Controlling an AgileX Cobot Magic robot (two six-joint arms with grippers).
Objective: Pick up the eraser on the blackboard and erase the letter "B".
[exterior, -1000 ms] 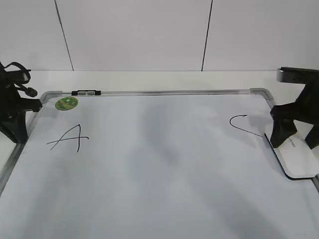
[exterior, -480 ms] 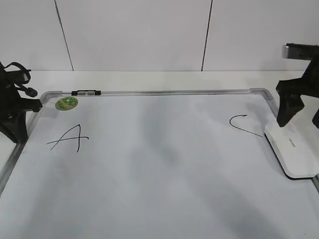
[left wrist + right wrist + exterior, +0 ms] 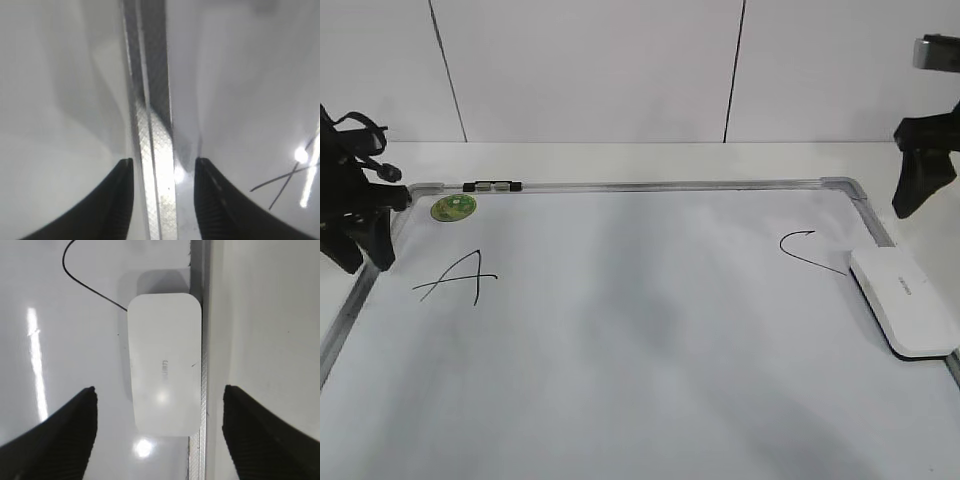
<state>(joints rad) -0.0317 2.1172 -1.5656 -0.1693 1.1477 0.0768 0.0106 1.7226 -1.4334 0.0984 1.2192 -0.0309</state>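
The white eraser (image 3: 905, 300) lies flat on the blackboard (image 3: 670, 185), a white board, against its right frame, just right of the "C" (image 3: 810, 250). My right gripper (image 3: 923, 190) hangs open and empty above and behind it. In the right wrist view the eraser (image 3: 164, 362) lies below my gripper (image 3: 158, 388), between the wide-open fingers and apart from them. My left gripper (image 3: 365, 250) is open and empty over the board's left frame (image 3: 150, 125), which shows between its jaws (image 3: 163, 161). No letter "B" shows in any view; the board's middle bears no writing.
A black "A" (image 3: 455, 278) is at the board's left, below a round green sticker (image 3: 453, 207). A small black clip (image 3: 492, 186) sits on the top frame. The right frame (image 3: 202, 390) runs beside the eraser. A white wall stands behind.
My right gripper has risen from astride the eraser and left it lying flat on the board. My left gripper has lifted a little at the left frame.
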